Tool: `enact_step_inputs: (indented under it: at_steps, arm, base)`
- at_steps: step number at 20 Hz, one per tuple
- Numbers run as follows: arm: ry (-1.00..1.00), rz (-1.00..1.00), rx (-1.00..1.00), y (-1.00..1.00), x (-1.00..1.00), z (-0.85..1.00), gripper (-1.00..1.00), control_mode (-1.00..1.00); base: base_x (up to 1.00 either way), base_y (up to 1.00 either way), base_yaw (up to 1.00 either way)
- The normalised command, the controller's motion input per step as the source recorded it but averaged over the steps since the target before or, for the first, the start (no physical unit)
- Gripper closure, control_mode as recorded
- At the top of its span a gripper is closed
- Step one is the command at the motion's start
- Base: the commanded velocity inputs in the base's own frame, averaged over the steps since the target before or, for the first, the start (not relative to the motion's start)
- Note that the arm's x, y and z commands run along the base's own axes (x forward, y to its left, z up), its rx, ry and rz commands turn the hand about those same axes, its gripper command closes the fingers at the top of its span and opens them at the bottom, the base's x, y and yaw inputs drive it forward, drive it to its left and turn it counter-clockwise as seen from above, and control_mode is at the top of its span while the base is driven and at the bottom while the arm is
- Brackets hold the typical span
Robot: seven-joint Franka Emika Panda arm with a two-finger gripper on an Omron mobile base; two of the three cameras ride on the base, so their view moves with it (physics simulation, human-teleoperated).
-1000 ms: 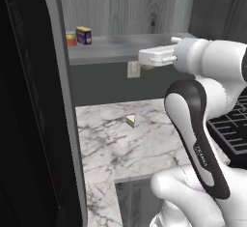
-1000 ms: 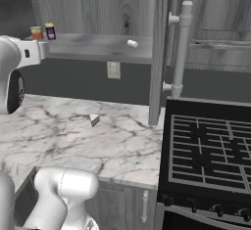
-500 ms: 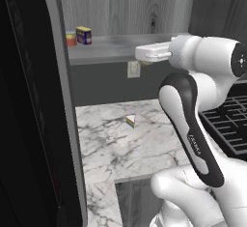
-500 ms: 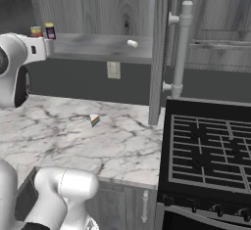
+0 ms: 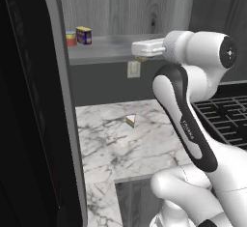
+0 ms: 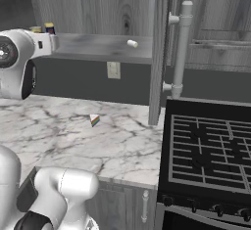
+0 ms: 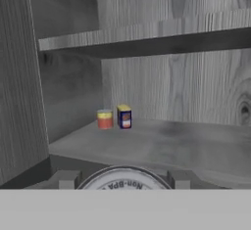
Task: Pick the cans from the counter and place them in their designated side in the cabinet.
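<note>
Cans are the business: the round, silver-topped can [image 7: 122, 181] sits between the gripper's [image 7: 122, 182] two finger tips, its printed lid just in front of the hand camera, so the gripper is closed part-way on it and carrying it. The boxy blue can [image 7: 124, 116] with the yellow top stands ahead of the gripper, far back and to the left on the cabinet shelf [image 7: 162, 148].

Taking the hand view from left to right: the cabinet's side wall is on the gripper's left; next comes a short red-and-yellow can [image 7: 104, 119] just beside the blue can, then a long run of bare shelf board off to the gripper's right. The step in hand looks like carrying the round can in over the shelf edge to set it down. To do it well, I would keep the can upright, clear the front lip of the shelf before lowering, and open only once the base rests flat.

Below the gripper on the marble worktop [image 5: 116, 139] lies a rainbow-striped wedge [image 5: 130, 120], well apart. A small pale object [image 6: 132, 43] rests on the shelf to the right. Nothing stands directly in the gripper's path.
</note>
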Motion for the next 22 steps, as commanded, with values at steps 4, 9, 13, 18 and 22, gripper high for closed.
enact_step_inputs:
  at_steps: [4,9,13,18,22]
  arm:
    - [0.00,0.00,-0.02,0.04,0.29,0.00,1.00,-1.00]
    - [0.03,0.00,-0.06,0.09,0.23,0.00,1.00,-1.00]
    - [0.04,0.00,-0.08,0.10,0.18,0.00,1.00,-1.00]
    - [0.03,0.00,-0.06,0.05,0.20,0.00,1.00,-1.00]
    - [0.00,0.00,-0.02,0.00,0.19,0.00,1.00,-1.00]
  base:
    - [0.00,0.00,0.00]
    - [0.00,0.00,0.00]
    - [0.00,0.00,0.00]
    - [0.00,0.00,0.00]
    - [0.00,0.00,0.00]
